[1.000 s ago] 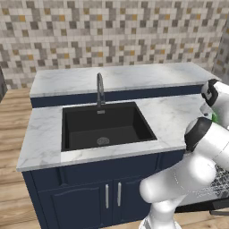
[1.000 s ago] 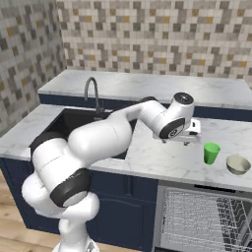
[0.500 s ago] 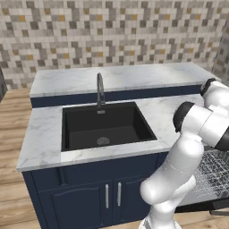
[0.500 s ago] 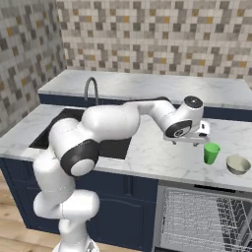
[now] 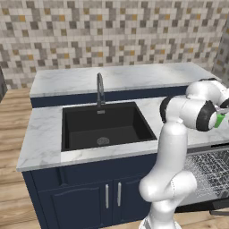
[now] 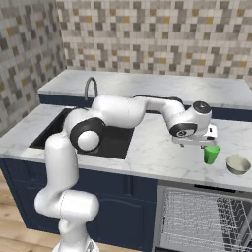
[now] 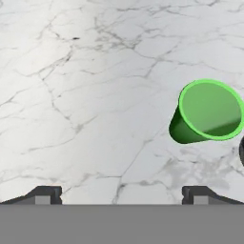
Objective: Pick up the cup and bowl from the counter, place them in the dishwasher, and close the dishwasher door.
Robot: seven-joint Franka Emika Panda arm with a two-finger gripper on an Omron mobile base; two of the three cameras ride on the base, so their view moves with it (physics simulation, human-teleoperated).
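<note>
The black sink (image 6: pixel 106 135) sat at the left of the marble desk (image 6: pixel 157 152). The tool (image 7: pixel 121 193) hung wide and empty above the desk, only its tips visible. The green cup (image 6: pixel 212 154) stood upright beside it, the bowl (image 6: pixel 238 165) just right. Below, the dishwasher (image 6: pixel 206 219) rack was cut off by the picture's edge.

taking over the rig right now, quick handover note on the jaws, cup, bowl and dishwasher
Gripper: jaws open, empty, above the counter beside the cup, not around it.
Cup: upright on the counter, right of the sink.
Bowl: on the counter just right of the cup.
Dishwasher: open, rack pulled out.
Done: nothing loaded.
Left: grasp cup, load it, load bowl, close the door.
</note>
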